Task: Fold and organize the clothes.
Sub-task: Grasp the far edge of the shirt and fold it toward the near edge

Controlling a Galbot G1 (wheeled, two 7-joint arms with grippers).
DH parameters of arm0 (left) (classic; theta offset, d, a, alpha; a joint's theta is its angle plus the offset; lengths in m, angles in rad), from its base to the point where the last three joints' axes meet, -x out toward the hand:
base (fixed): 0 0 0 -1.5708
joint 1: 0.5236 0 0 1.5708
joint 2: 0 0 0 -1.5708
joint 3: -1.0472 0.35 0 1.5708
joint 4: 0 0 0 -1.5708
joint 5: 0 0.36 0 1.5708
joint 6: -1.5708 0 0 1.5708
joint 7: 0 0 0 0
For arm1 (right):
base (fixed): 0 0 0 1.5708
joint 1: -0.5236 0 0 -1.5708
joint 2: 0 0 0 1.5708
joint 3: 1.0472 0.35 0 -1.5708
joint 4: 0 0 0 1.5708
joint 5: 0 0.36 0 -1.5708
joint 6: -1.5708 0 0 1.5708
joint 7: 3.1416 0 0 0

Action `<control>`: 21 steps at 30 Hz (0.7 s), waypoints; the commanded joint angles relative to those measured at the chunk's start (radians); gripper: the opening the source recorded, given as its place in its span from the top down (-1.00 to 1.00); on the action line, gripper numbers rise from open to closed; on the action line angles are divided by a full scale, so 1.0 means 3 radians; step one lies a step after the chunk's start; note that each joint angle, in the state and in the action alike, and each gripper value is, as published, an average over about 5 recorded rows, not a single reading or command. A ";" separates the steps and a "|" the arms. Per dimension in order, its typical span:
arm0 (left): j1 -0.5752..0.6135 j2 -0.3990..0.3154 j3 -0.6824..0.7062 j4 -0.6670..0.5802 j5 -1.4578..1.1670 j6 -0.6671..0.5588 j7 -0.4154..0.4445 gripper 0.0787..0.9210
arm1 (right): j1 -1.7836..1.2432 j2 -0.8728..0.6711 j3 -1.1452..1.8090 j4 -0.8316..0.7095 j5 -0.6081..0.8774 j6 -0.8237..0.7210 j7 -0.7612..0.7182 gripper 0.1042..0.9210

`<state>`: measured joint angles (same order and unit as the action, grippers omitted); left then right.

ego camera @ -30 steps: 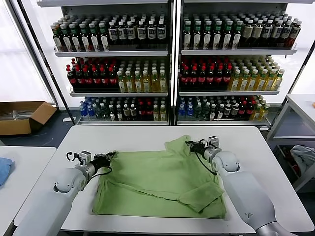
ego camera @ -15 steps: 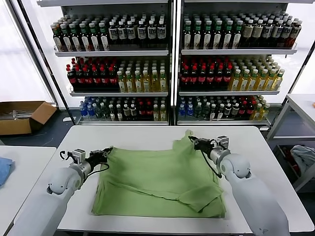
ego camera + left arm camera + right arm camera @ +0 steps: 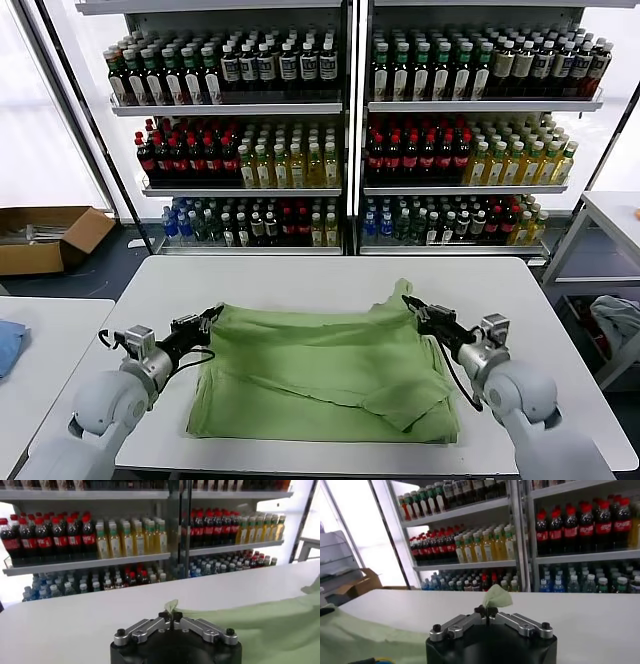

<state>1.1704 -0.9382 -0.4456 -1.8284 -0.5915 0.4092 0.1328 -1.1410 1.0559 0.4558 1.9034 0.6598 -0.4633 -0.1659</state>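
The light green polo shirt (image 3: 320, 370) lies partly folded on the white table (image 3: 300, 275), its far edge lifted. My left gripper (image 3: 207, 320) is shut on the shirt's far left corner and holds it well above the table; the pinched tip shows in the left wrist view (image 3: 171, 606). My right gripper (image 3: 413, 306) is shut on the far right corner, raised above the table; the pinched tip shows in the right wrist view (image 3: 496, 596). A folded sleeve (image 3: 405, 400) lies on the near right of the shirt. Collar and logo are hidden.
Shelves of bottles (image 3: 340, 130) stand behind the table. A cardboard box (image 3: 45, 235) sits on the floor at far left. A blue cloth (image 3: 8, 345) lies on the side table at left; a pale cloth (image 3: 618, 320) lies at right.
Both grippers have drawn back toward me and apart, each with a corner of the shirt. The shirt's far edge has moved nearer and stretched wider.
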 commanded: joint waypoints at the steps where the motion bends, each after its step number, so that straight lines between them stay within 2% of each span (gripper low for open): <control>1: 0.0777 -0.0028 -0.0343 -0.0524 0.0024 -0.0036 -0.0009 0.98 | -0.1136 -0.0013 0.0573 0.0819 -0.0032 0.0037 -0.0003 1.00; 9: 0.1229 -0.0157 -0.0434 -0.0589 0.0399 0.0050 0.0100 0.98 | -0.1831 0.0133 0.0715 0.1006 -0.0391 0.0173 -0.0085 1.00; 15: 0.1363 -0.0287 -0.0464 -0.0584 0.0685 0.0079 0.0100 0.95 | -0.1960 0.0209 0.0732 0.0994 -0.0487 0.0151 -0.0045 1.00; 18: 0.1398 -0.0315 -0.0502 -0.0620 0.0756 0.0103 0.0100 0.82 | -0.1977 0.0202 0.0786 0.0992 -0.0533 0.0102 -0.0038 0.92; 21: 0.1437 -0.0303 -0.0583 -0.0676 0.0778 0.0134 0.0095 0.62 | -0.1957 0.0159 0.0926 0.0960 -0.0548 0.0099 -0.0034 0.73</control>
<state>1.5236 -1.0078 -0.5849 -1.9952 -0.4264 0.4409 0.1560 -1.6235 1.0962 0.6655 2.1523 0.5393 -0.4305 -0.1784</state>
